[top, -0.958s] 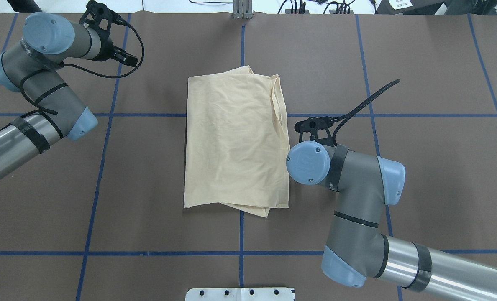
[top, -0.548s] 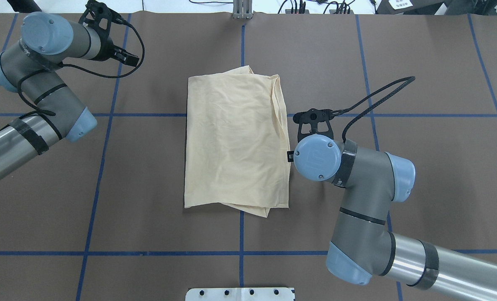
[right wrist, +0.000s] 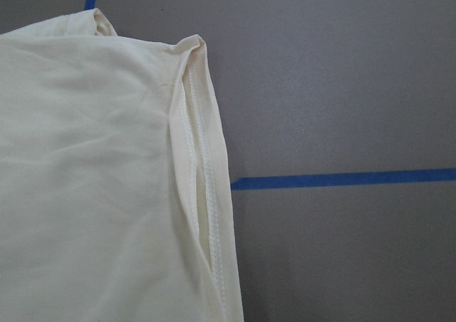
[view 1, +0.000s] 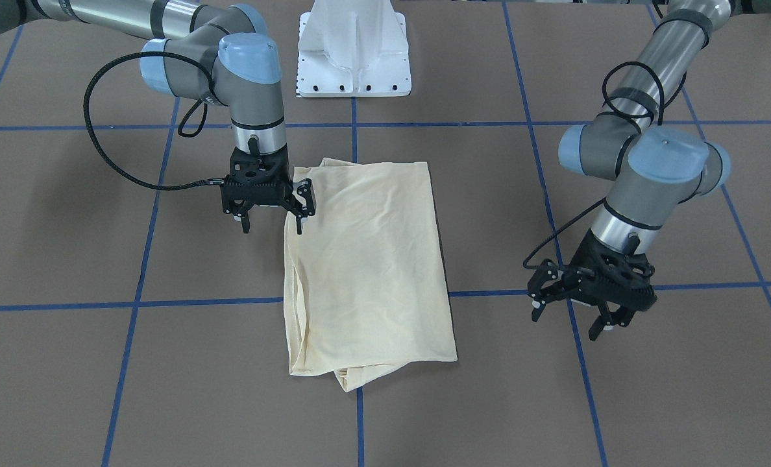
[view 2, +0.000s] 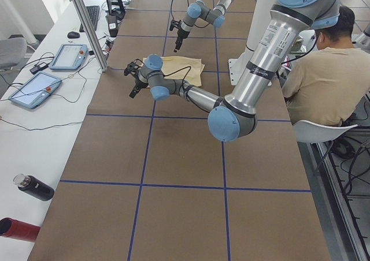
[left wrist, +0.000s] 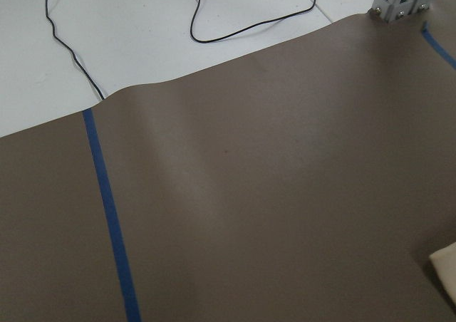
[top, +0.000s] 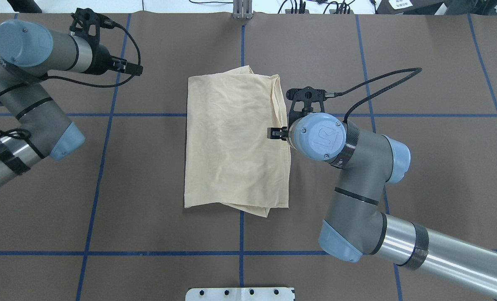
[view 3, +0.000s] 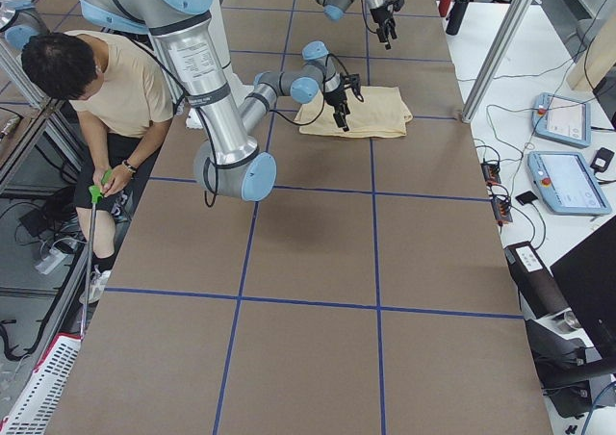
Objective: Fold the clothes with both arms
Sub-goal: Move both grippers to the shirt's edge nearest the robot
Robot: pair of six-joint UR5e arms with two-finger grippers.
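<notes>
The clothes (top: 236, 142) are a pale cream shirt folded into a rectangle at the table's middle, also in the front-facing view (view 1: 366, 272). No print shows. My right gripper (view 1: 272, 227) hangs open at the shirt's right long edge, one finger over the cloth and one over the table. From overhead only one of its fingers (top: 275, 133) shows past the wrist. The right wrist view holds the shirt's stitched hem (right wrist: 206, 194). My left gripper (view 1: 566, 324) is open and empty, well clear of the shirt at the far left (top: 129, 69). A shirt corner (left wrist: 445, 272) shows in the left wrist view.
Blue tape lines (top: 102, 146) grid the brown table. The white pedestal base (view 1: 353, 58) stands at the robot's side. A metal post (top: 242, 10) rises at the far edge. A seated person (view 2: 324, 76) and a bench with tablets (view 2: 69, 56) flank the table.
My right arm has moved away from the robot along the shirt's right edge, bringing its gripper over that edge. The left arm's elbow has swung outward to the left.
</notes>
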